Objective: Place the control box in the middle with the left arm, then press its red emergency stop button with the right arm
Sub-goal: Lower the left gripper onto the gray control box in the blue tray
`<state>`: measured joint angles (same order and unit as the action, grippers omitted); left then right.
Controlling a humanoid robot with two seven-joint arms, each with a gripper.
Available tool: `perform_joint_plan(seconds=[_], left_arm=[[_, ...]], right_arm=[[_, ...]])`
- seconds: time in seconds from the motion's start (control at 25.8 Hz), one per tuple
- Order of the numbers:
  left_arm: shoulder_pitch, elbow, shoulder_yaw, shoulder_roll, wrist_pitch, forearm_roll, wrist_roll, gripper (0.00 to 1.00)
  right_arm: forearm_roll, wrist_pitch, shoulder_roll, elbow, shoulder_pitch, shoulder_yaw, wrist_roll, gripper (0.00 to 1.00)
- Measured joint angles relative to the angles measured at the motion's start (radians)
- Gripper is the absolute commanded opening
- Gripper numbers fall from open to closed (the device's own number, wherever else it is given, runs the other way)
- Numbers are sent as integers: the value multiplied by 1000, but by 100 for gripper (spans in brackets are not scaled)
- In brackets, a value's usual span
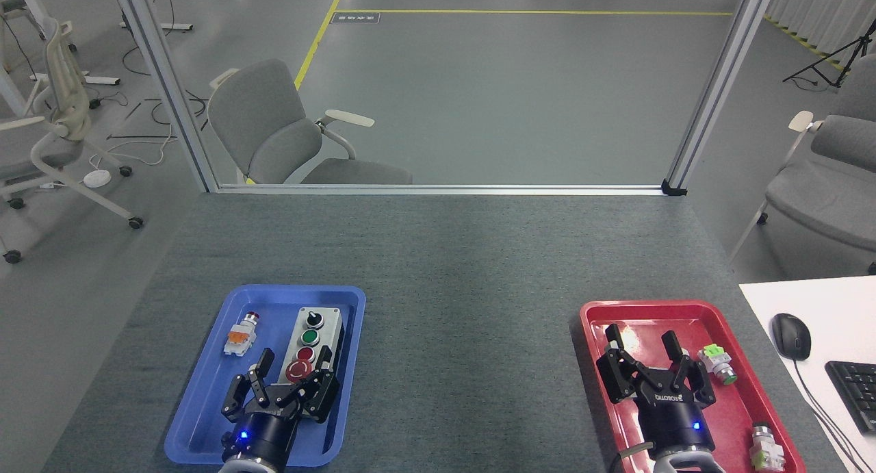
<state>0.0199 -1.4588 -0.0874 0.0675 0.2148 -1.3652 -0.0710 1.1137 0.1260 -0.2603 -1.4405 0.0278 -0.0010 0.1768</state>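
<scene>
Box: the control box (309,346) lies lengthwise in the blue tray (205,384), right half, near end under my left gripper (293,376).
Stop button: big red one (299,371), nearest in the row, partly between the fingers.
Handling: looks rigid, smooth-sided, moderately heavy; likely best pinched across the long sides, clear of the buttons.
Left gripper: spread wide around the near end, not visibly clamped.
Right gripper: (643,353) wide, empty, over the red tray (595,322).
Middle: bare felt (465,309) between trays.
Extras: loose buttons in both trays.
</scene>
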Motion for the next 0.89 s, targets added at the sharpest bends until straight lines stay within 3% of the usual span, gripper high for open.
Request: perform_joint_plan(seconds=[0.46,0.89], left_arm=[[5,5,1,-8,0,1,7,99],[28,-16,-1,0,-9,15,17,99]], right_arm=[[58,-13,-14,-5,1,35,-15,98],[64,-78,-49,-16,0,37,-20,98]])
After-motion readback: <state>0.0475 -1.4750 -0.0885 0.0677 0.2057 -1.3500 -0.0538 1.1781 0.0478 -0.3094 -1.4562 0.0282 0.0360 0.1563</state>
